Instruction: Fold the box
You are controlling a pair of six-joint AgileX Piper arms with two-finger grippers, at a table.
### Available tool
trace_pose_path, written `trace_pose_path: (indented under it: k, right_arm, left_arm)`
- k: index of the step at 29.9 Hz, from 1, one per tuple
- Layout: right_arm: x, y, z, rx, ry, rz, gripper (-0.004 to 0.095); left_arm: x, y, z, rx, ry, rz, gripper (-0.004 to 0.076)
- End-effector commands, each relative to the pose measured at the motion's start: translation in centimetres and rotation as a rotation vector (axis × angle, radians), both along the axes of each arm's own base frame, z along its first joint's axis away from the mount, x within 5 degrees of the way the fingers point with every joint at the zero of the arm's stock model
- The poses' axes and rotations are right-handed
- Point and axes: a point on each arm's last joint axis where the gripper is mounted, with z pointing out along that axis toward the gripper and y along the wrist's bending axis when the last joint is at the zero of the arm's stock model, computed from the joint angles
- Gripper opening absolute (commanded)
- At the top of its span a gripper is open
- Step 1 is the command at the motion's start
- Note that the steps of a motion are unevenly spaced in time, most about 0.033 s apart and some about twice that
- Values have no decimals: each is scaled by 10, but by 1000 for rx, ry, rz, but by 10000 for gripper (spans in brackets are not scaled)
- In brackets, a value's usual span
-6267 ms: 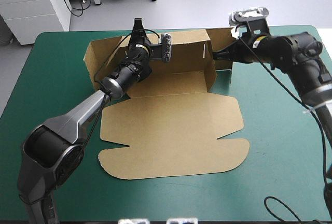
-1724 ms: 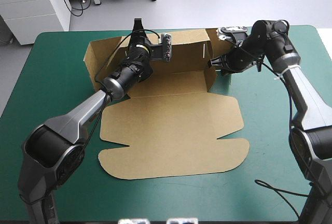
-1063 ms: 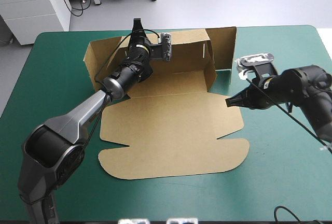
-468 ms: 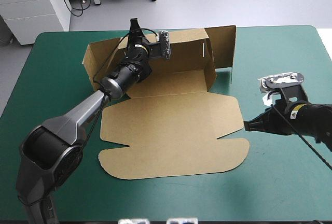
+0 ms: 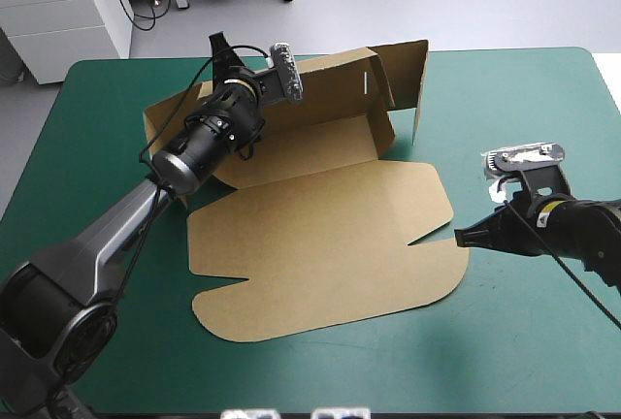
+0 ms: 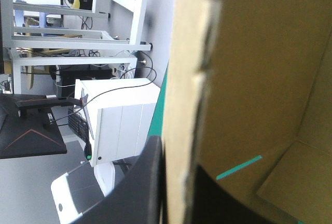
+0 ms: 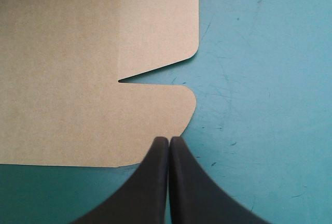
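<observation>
High view, box [image 5: 320, 235]: brown, partly raised, lying skewed on the teal-green surface [image 5: 524, 128], about its middle and reaching toward the far edge.
Back wall [image 5: 320, 84]: standing along the box's far side, with a narrow slot near its right end and a side flap upright at each end.
Lid [image 5: 320, 273]: flat on the surface, spread toward the near edge, with rounded corners and a wedge-shaped notch [image 5: 427, 239] cut in from its right side.
Left tool [image 5: 218, 48]: at the top rim of the back wall, toward its left end, with the arm slanting in over the box's left corner.
Left wrist view, grip: black fingers [image 6: 145, 182] all but closed, pinching the rim of the board, one on each face. Inner brown faces of the box ahead, with a thin teal-green slit showing through.
Right tool [image 5: 462, 237]: well above the surface, just right of the lid, level with the notch and well apart from the left tool.
Right wrist view, fingers [image 7: 155, 172]: pressed together into one pointed arch, holding nothing. Tip at the rounded corner of the lid flap on the near side of the notch. Not touching the board but well above it.
</observation>
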Motion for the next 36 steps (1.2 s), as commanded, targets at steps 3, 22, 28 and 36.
trace_pose_path:
  k: [3,22,28,36]
  right_arm:
    - [-1,1,13,39,-82,2,-4]
    - [-11,-2,25,80,-181,-14,-4]
    - [-10,-1,27,94,-200,-21,-4]
    - [-10,0,27,115,-200,-18,-4]
  left_arm:
    - [-40,-10,54,-53,-120,-103,-8]
    - [-135,7,103,42,1,-275,-8]
    - [-149,15,105,15,113,-294,-8]
    - [-144,3,94,11,165,-321,-8]
